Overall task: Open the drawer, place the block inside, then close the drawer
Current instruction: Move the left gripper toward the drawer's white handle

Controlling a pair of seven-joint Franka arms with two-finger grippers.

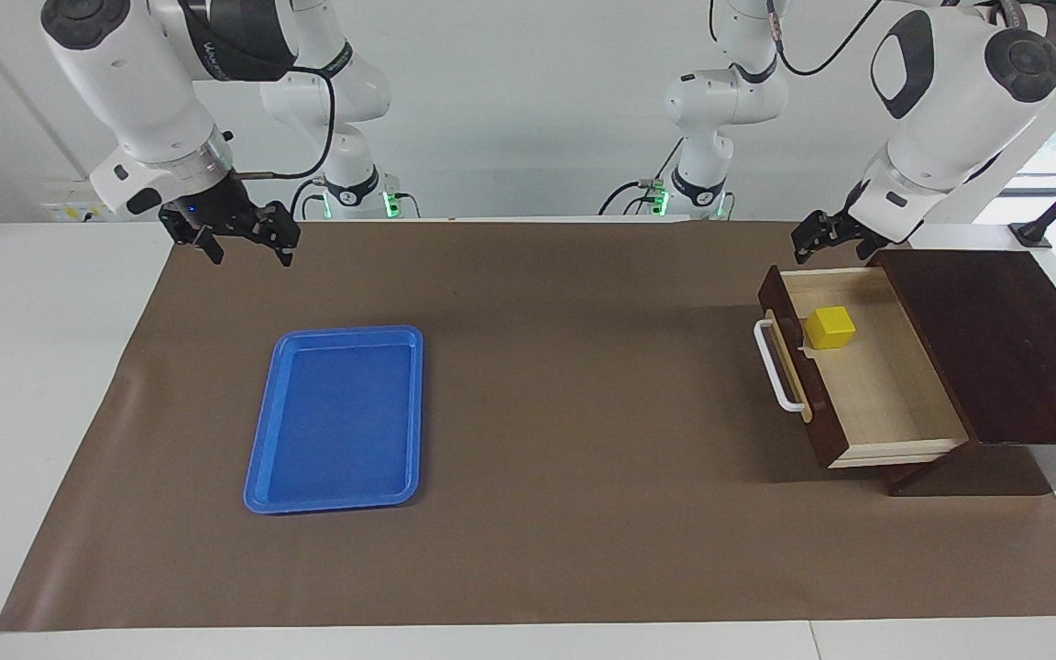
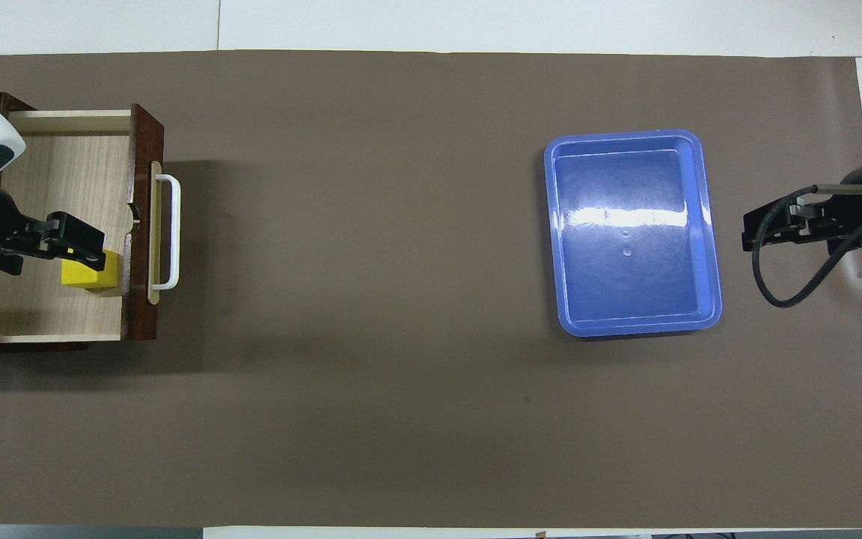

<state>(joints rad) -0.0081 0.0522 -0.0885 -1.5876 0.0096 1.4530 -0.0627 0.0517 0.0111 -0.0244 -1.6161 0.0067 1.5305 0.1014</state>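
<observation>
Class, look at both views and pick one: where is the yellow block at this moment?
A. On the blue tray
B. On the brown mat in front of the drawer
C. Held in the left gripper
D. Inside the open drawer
D: the yellow block rests on the pale floor of the pulled-out drawer, close to its front panel, with nothing gripping it.
</observation>
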